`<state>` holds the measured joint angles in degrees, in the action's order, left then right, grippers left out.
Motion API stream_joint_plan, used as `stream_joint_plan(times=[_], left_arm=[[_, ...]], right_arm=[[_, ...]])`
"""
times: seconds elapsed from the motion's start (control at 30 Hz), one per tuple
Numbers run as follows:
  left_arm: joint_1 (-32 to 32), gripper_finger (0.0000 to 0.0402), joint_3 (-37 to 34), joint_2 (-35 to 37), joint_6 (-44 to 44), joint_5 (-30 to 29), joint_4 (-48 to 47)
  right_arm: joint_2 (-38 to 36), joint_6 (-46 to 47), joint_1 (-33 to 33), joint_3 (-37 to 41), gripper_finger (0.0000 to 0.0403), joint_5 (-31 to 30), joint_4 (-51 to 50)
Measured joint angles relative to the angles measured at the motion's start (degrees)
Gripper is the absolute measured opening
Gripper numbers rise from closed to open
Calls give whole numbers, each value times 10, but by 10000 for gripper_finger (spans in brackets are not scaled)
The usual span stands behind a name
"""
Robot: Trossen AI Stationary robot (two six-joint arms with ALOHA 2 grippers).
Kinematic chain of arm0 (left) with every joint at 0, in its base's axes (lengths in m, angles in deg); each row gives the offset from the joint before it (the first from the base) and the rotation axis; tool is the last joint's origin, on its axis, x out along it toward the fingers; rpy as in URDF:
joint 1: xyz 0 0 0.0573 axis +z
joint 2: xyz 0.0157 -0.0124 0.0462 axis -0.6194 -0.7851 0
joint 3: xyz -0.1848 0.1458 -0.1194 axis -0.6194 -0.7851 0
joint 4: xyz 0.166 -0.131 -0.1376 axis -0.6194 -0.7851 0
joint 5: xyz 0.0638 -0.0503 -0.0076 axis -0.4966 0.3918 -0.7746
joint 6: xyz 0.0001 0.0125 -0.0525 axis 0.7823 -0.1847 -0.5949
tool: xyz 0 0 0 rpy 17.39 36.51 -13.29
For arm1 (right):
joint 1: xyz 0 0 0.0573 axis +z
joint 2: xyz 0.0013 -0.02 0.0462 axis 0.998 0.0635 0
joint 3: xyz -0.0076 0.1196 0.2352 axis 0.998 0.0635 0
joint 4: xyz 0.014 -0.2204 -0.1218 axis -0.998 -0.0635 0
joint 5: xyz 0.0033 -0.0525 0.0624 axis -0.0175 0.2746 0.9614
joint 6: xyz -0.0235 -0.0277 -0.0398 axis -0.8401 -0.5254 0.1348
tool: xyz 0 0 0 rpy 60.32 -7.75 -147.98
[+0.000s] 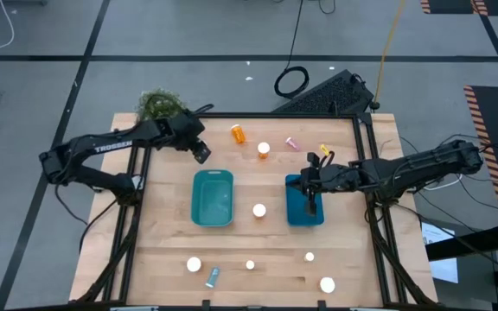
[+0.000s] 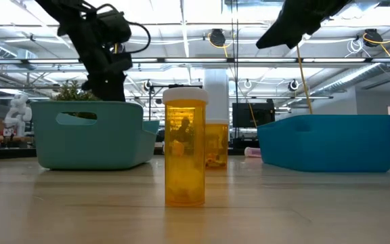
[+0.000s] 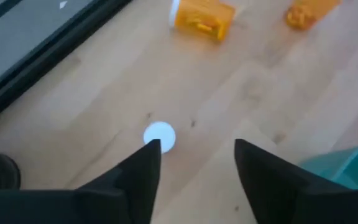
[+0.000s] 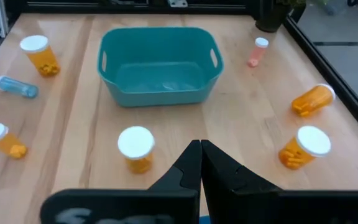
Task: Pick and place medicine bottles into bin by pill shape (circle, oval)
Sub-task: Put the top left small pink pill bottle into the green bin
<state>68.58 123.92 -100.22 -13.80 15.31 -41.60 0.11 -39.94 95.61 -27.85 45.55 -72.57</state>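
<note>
While the right gripper (image 1: 310,200) hangs closed and empty over the right bin (image 1: 294,213), the left gripper (image 1: 201,154) hovers open near a toppled orange bottle (image 1: 239,133) behind the left bin (image 1: 213,197)

Two bins sit side by side mid-table: the left bin (image 1: 213,197) and the right bin (image 1: 303,201), with one upright bottle (image 1: 258,210) between them. Behind the bins, toward the far edge, lie a tipped bottle (image 1: 239,134), an upright one (image 1: 264,149) and a small vial (image 1: 292,142). Along the near edge stand more bottles (image 1: 194,264), with a lying tube (image 1: 212,276) among them. A plant (image 1: 159,105) occupies the far left corner.
</note>
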Motion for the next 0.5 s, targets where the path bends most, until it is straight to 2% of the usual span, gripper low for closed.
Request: stream_joint_plan(times=[0.23,0.37,0.5], left_arm=[[-1,272,0,-14,-31,-17,-4],[7,285,0,-14,-65,-44,-3],[17,287,0,-16,-71,-47,-1]], right_arm=[[0,-2,-2,0,0,-1,-8],[0,-10,-2,0,0,-15,-5],[0,-11,-2,0,0,-30,-4]])
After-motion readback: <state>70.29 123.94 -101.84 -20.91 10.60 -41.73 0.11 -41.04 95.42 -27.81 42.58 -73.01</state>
